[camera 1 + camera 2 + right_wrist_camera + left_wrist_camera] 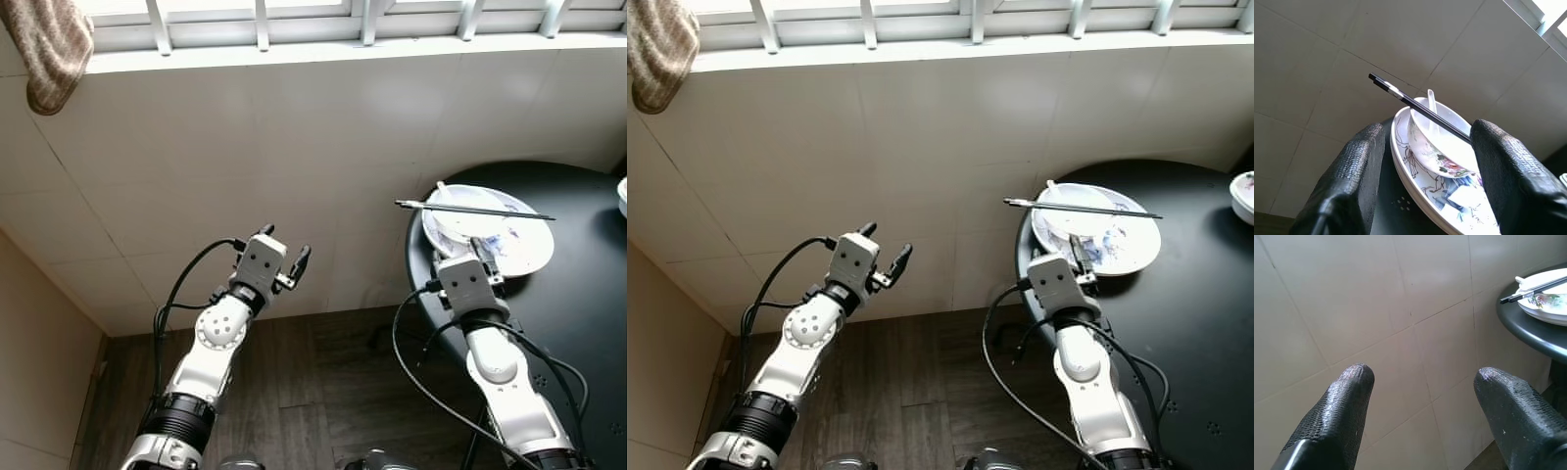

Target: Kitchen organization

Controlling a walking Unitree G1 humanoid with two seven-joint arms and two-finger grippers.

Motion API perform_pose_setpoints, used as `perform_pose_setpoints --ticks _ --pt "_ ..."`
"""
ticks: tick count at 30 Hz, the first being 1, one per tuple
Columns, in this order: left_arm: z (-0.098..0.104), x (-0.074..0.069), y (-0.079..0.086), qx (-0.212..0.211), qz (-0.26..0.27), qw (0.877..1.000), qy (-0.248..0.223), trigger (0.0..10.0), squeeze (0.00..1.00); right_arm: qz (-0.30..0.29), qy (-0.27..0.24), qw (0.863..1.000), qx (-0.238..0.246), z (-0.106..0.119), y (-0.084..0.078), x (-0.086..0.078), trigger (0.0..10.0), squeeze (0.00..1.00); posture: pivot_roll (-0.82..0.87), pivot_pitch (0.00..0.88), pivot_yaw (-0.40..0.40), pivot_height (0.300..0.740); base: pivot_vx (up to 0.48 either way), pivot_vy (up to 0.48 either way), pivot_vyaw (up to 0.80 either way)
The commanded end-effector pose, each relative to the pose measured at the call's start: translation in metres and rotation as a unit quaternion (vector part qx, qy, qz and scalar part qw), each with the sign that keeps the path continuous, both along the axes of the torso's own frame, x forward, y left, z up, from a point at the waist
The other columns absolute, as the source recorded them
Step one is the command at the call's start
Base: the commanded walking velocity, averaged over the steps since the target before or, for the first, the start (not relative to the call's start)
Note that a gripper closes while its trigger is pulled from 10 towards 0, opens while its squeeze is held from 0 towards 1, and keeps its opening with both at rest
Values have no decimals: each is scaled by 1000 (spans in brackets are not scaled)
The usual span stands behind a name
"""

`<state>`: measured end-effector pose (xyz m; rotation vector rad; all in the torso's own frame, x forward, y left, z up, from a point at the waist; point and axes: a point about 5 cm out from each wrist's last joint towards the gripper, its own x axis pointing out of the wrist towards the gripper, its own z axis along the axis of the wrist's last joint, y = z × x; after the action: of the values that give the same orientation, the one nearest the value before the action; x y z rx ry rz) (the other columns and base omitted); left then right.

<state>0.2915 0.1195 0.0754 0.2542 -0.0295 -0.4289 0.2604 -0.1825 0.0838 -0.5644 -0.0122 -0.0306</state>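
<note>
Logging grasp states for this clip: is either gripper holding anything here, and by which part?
Nothing is held. The right gripper is open facing the plate rim, not clamped; the left gripper is open before the tiled wall.

Left gripper (pixel 282 250) raised, fingers spread. Right gripper (pixel 482 253) forward, fingers apart.

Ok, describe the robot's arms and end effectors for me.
Both arms are silver-white segmented tubes with round white joint housings and black collars near the base. Loose black cables loop beside each. Each wrist ends in a boxy silver block. The left end effector and right end effector each have two long black fingers with textured, rounded tips.
</note>
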Motion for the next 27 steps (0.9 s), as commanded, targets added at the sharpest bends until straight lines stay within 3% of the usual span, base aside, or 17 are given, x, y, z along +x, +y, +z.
perform_pose_setpoints --ticks 1,27 --pt "4 1 0 -5 0 1000 -11 10000 0 4 -10 1000 -9 4 0 1 10000 0 39 0 -27 740 255 0 0" --pt "7 4 1 -7 1 1000 -15 10000 0 3 -23 1000 -13 8 0 3 10000 0 40 0 -26 740 281 0 0"
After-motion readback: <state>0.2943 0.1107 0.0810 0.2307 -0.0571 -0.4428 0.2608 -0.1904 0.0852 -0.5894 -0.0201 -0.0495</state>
